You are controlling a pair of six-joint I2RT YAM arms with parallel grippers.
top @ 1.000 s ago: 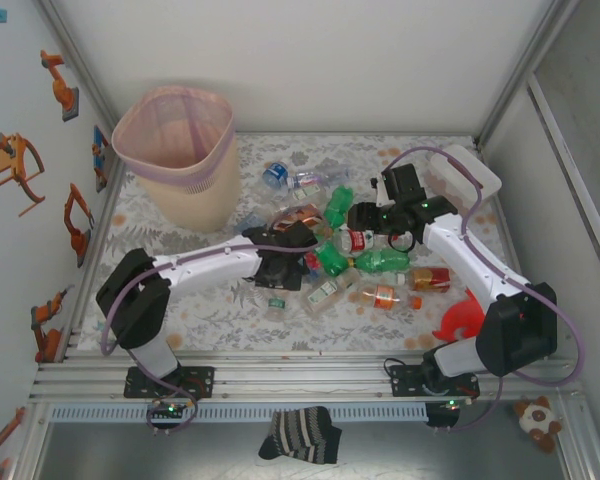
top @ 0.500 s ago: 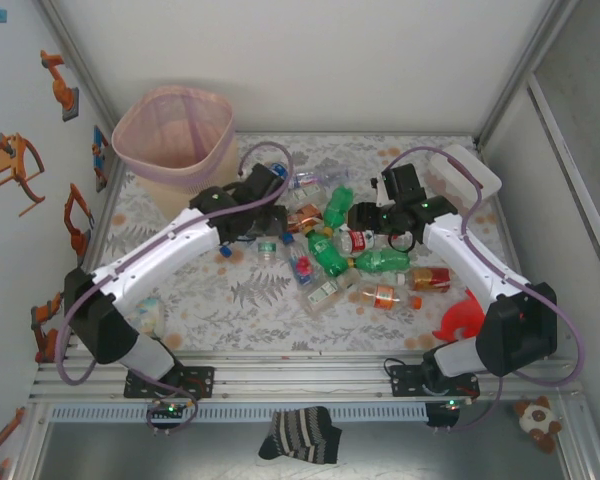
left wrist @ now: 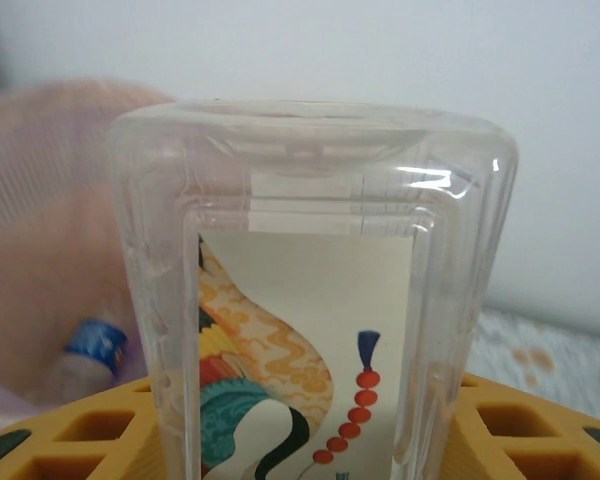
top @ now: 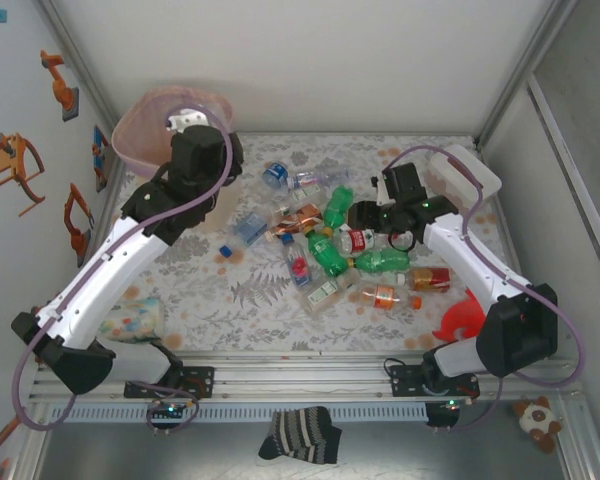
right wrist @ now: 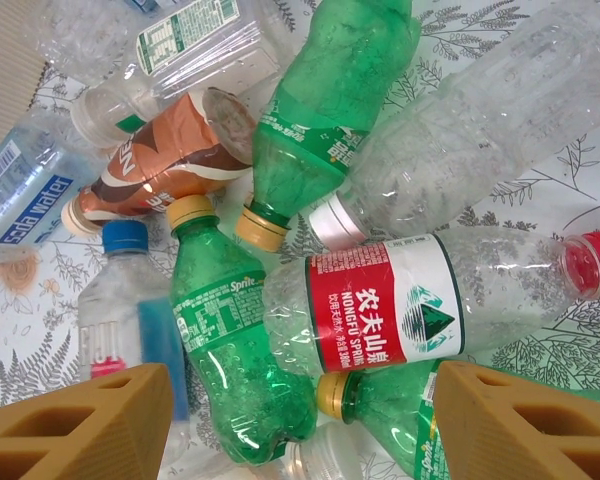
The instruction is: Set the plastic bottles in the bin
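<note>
Left claw (left wrist: 310, 440) grips 1 clear bottle (left wrist: 310, 200), picture label, beside the pink bin (top: 128, 140). Right claw (right wrist: 300, 425) gapes empty above the worktop (top: 250, 300) pile: Sprite bottle (right wrist: 225, 330), Nongfu Spring bottle (right wrist: 400, 310), "soda water" bottle (right wrist: 20, 205).

Table is covered w/ a pale cloth (top: 250, 300), printed w/ grey leaves and small orange flowers. At the far right corner of the table sits a white box (top: 472, 172). By the right edge, closer to the near side, lies a red plastic piece (top: 460, 318) w/ a curved shape; can't tell what it is. Along the near edge runs a metal rail (top: 310, 380). Beyond it, approx. in the middle, lies a black-and-white striped sock (top: 300, 435), and to the right a small brown-and-white plush toy (top: 533, 418). On the left wall are orange stickers (top: 20, 165).
</note>
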